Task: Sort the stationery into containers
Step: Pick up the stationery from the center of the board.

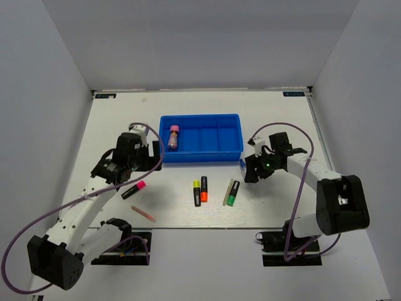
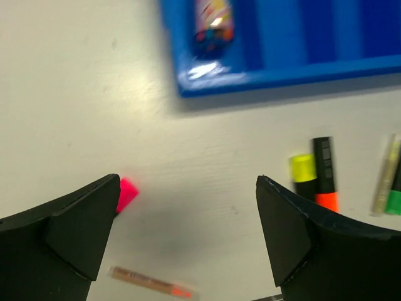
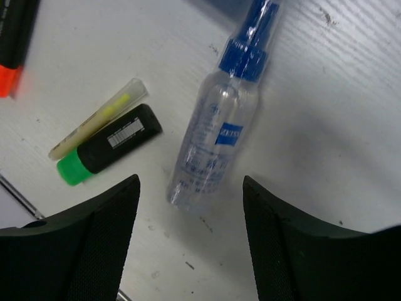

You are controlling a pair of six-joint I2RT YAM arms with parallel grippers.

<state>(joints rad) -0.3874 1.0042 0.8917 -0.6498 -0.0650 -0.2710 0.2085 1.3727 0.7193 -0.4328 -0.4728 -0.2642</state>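
Note:
The blue divided tray [image 1: 200, 157] sits mid-table; a pink-capped tube [image 1: 173, 137] lies in its leftmost compartment and shows in the left wrist view [image 2: 213, 22]. My left gripper [image 1: 135, 169] [image 2: 188, 238] is open and empty above bare table, a pink-tipped black highlighter [image 1: 133, 189] [image 2: 127, 193] beside its left finger. A thin pink-orange stick [image 1: 143, 213] [image 2: 150, 282] lies nearer. My right gripper [image 1: 250, 172] [image 3: 191, 232] is open, with the base of the clear blue-capped bottle [image 3: 216, 135] just ahead of its fingertips, untouched.
In front of the tray lie a yellow-tipped highlighter [image 1: 196, 192] [image 2: 304, 172], an orange-tipped one [image 1: 203, 189] [image 2: 324, 175], a beige stick [image 1: 227, 191] [image 3: 97, 119] and a green-tipped highlighter [image 1: 232, 193] [image 3: 106, 150]. White walls enclose the table.

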